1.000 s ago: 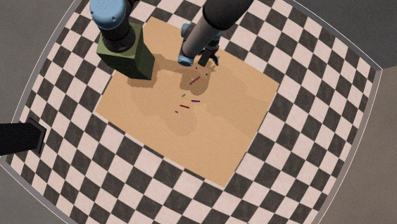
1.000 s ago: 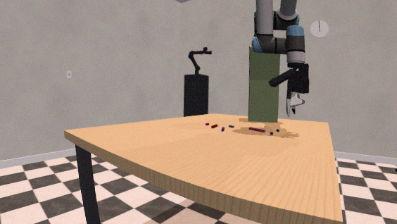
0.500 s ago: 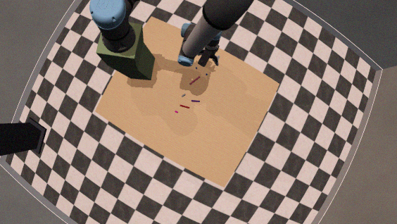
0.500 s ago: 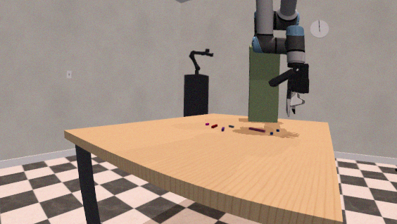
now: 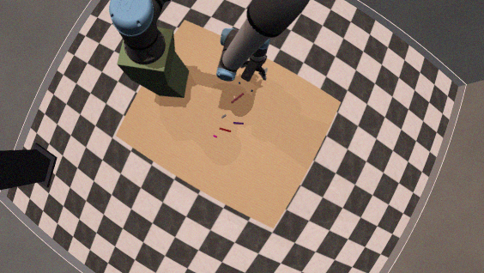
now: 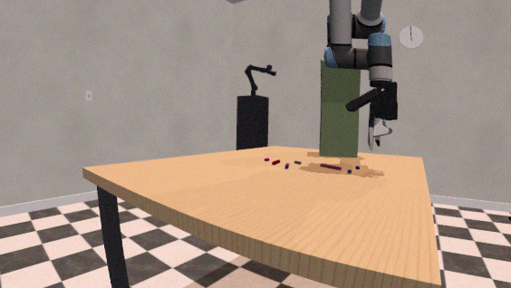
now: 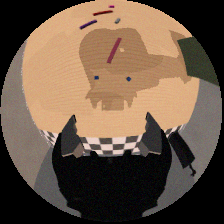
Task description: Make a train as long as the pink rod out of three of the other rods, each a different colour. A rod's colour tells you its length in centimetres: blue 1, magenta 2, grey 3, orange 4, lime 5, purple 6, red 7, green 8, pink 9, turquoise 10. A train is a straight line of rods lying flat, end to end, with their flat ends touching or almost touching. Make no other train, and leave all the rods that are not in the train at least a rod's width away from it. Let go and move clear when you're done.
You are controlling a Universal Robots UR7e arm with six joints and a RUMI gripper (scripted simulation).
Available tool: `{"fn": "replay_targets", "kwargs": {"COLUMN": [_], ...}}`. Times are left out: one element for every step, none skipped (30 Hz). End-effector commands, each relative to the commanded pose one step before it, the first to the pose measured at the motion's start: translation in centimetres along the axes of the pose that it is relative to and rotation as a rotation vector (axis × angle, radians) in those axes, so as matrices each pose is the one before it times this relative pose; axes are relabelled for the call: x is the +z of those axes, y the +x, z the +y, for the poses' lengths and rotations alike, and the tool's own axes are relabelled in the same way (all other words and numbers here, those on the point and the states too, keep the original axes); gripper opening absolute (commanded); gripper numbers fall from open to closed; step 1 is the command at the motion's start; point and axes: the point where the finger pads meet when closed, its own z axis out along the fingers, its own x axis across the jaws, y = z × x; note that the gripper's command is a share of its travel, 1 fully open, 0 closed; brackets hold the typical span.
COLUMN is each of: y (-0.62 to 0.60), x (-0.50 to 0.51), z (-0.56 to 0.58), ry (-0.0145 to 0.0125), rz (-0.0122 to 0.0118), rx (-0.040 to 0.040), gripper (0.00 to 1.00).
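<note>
pink rod [image 5: 238,98] [image 6: 331,167] [image 7: 114,50] apparently in shadow

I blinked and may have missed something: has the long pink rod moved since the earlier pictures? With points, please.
No. The pink rod [image 5: 237,98] [image 6: 331,167] [image 7: 114,50] lies at the same spot and slant on the wooden table [image 5: 275,180] [image 6: 272,217] relative to the green pedestal [image 5: 184,87] [image 6: 340,113].
</note>
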Motion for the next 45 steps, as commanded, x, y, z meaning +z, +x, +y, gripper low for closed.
{"fn": "replay_targets", "kwargs": {"y": [0.051,-0.104,-0.127,-0.152,-0.177,-0.203,-0.230,-0.257,-0.283,-0.287,-0.202,-0.230,-0.253,-0.268,0.000,0.000,-0.385,-0.399,-0.409,-0.327,-0.235,-0.265,-0.295,-0.315,-0.327,-0.332,-0.334,-0.335,-0.309,-0.276,-0.241,0.000,0.000,-0.204,-0.167,-0.130,-0.096,-0.064,-0.038,-0.018,-0.005,-0.001,-0.016,-0.061,-0.063], "x": [0.140,0.047,0.055,0.060,0.064,0.066,0.066,0.063,0.057,0.047,0.026,0.024,0.021,0.015,0.000,0.000,0.011,-0.002,-0.014,-0.019,-0.018,-0.024,-0.031,-0.038,-0.044,-0.050,-0.055,-0.060,-0.059,-0.055,-0.051,0.000,0.000,-0.044,-0.037,-0.030,-0.022,-0.015,-0.009,-0.004,-0.001,0.000,-0.011,-0.013,-0.007], "z": [-1.112,-0.453,-0.544,-0.633,-0.718,-0.797,-0.869,-0.931,-0.982,-0.947,-0.630,-0.698,-0.745,-0.762,0.000,0.000,-1.067,-1.053,-1.028,-0.780,-0.538,-0.591,-0.642,-0.667,-0.671,-0.660,-0.644,-0.627,-0.560,-0.486,-0.414,0.000,0.000,-0.343,-0.275,-0.212,-0.154,-0.102,-0.060,-0.028,-0.008,-0.001,0.010,0.034,0.034], "ry": [0.00231,0.00049,0.00057,0.00062,0.00066,0.00067,0.00065,0.00061,0.00053,0.00040,0.00020,0.00016,0.00009,0.00001,0.00000,0.00000,-0.00014,-0.00033,-0.00051,-0.00052,-0.00043,-0.00055,-0.00068,-0.00081,-0.00093,-0.00103,-0.00112,-0.00121,-0.00118,-0.00111,-0.00101,0.00000,0.00000,-0.00088,-0.00074,-0.00059,-0.00044,-0.00030,-0.00018,-0.00008,-0.00002,0.00000,-0.00016,-0.00053,-0.00053], "rz": [0.00562,0.00080,0.00093,0.00104,0.00111,0.00116,0.00116,0.00113,0.00107,0.00090,0.00053,0.00052,0.00047,0.00039,0.00000,0.00000,0.00039,0.00020,0.00001,-0.00011,-0.00014,-0.00022,-0.00032,-0.00042,-0.00051,-0.00060,-0.00068,-0.00075,-0.00075,-0.00071,-0.00066,0.00000,0.00000,-0.00058,-0.00049,-0.00039,-0.00029,-0.00020,-0.00012,-0.00005,-0.00002,0.00000,-0.00032,-0.00105,-0.00105], "rx": [0.03065,0.01355,0.01636,0.01917,0.02192,0.02456,0.02704,0.02932,0.03135,0.03066,0.02065,0.02311,0.02494,0.02583,0.00000,0.00000,0.03666,0.03683,0.03664,0.02833,0.01983,0.02204,0.02421,0.02553,0.02604,0.02602,0.02577,0.02550,0.02313,0.02040,0.01758,0.00000,0.00000,0.01475,0.01195,0.00926,0.00676,0.00453,0.00266,0.00123,0.00026,-0.00020,-0.00026,-0.00038,-0.00033], "gripper": [1.00,1.00,1.00,1.00,1.00,1.00,1.00,1.00,1.00,1.00,1.00,1.00,1.00,1.00,1.00,1.00,1.00,1.00,1.00,1.00,1.00,1.00,1.00,1.00,1.00,1.00,1.00,1.00,1.00,1.00,1.00,1.00,1.00,1.00,1.00,1.00,1.00,1.00,1.00,1.00,1.00,1.00,1.00,1.00,1.00]}}
